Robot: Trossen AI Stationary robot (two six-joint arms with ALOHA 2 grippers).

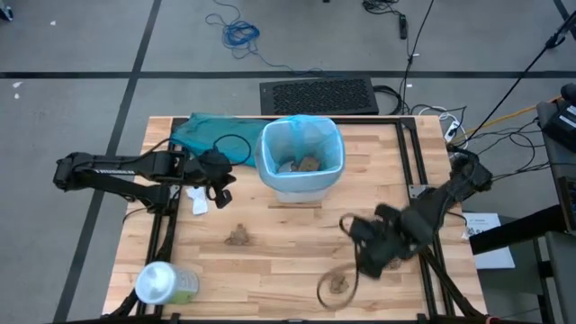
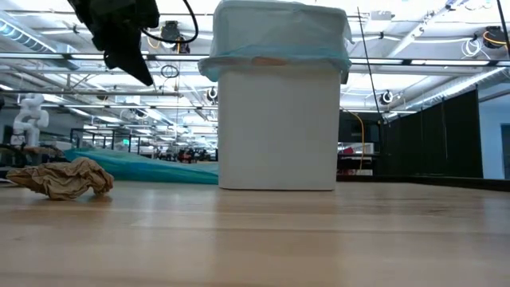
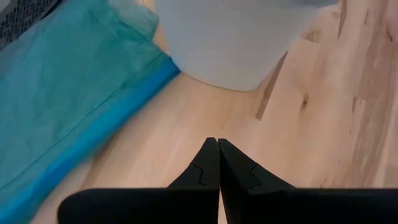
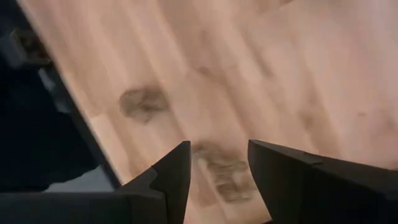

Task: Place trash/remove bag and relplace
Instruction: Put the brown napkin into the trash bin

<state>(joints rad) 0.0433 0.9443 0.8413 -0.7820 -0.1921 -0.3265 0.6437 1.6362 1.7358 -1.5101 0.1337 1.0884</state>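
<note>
Spanning pale wood, table (image 1: 288,243) under bin (image 1: 301,158), left fingers (image 3: 217,165) together, right fingers (image 4: 174,171) apart

A large robotics lab or industrial hall: a wooden counter (image 1: 297,243) on grey concrete floor (image 1: 72,54), loose cables (image 1: 236,31) at 12 o'clock, strip-lit ceiling trusses (image 2: 422,56), a white robot (image 2: 28,115) far behind.

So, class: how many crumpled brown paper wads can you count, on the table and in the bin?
4, possibly more hidden. One wad lies mid-table, two sit near the front edge by the right arm, and one rests inside the lined bin, where others may be buried.
</note>
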